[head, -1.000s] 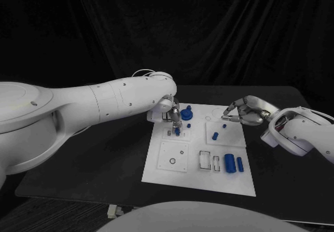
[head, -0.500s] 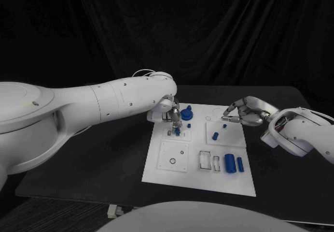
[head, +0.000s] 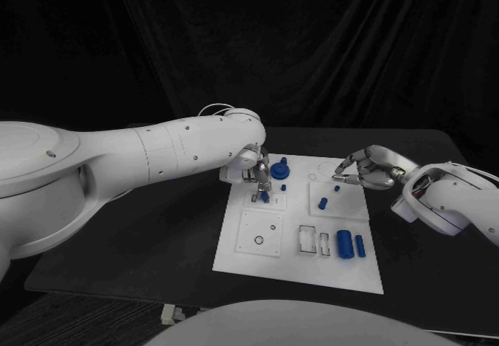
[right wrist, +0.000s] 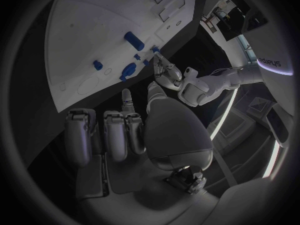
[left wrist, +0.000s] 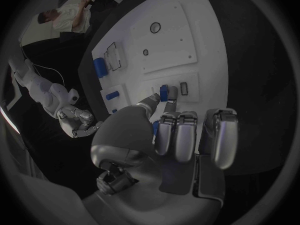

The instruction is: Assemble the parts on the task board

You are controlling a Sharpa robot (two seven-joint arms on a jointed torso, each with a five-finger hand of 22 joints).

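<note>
Two silver hands work at the far end of the task board [head: 301, 256], the white plate on the black table [head: 135, 238]. The left hand [head: 253, 171] reaches down over the board's far left corner and pinches a small blue peg [head: 264, 193] between its fingertips, the peg's tip at an oblong plate with a slot just below the hand; the left wrist view shows the same peg [left wrist: 164, 92] held at the fingertips beside that slot. Just beside this hand, on its right, a blue knob [head: 280, 169] stands upright. The right hand [head: 364, 169] hovers over the board's far right edge with fingers curled in and nothing in them. Near it lie a blue cylinder [head: 322, 202] and a small stud [head: 334, 189].
</note>
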